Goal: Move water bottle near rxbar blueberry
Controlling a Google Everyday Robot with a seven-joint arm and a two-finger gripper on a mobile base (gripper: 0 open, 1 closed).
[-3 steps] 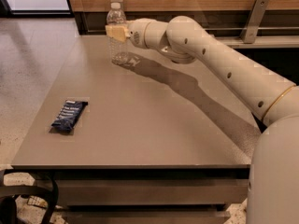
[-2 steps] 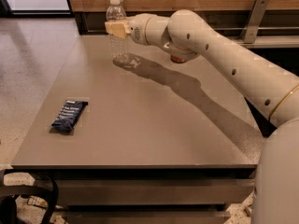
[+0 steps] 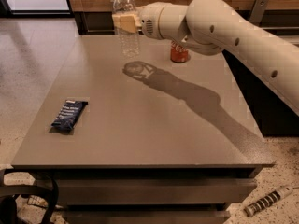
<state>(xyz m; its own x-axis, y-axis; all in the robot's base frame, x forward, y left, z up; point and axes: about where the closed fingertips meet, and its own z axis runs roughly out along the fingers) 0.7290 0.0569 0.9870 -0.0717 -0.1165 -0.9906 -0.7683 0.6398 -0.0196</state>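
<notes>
The water bottle is clear with a white cap and hangs upright above the far part of the table, its shadow below it. My gripper is shut on the bottle's upper body, reaching in from the right. The rxbar blueberry, a dark navy wrapper, lies flat near the table's left edge, well in front and to the left of the bottle.
A red Coca-Cola can stands at the far middle of the grey table, partly behind my arm. A wooden wall runs behind. A power strip lies on the floor at lower right.
The bottle has been lifted off the table and now hangs above it in my gripper. The arm has risen, and the red can behind it has come into view.
</notes>
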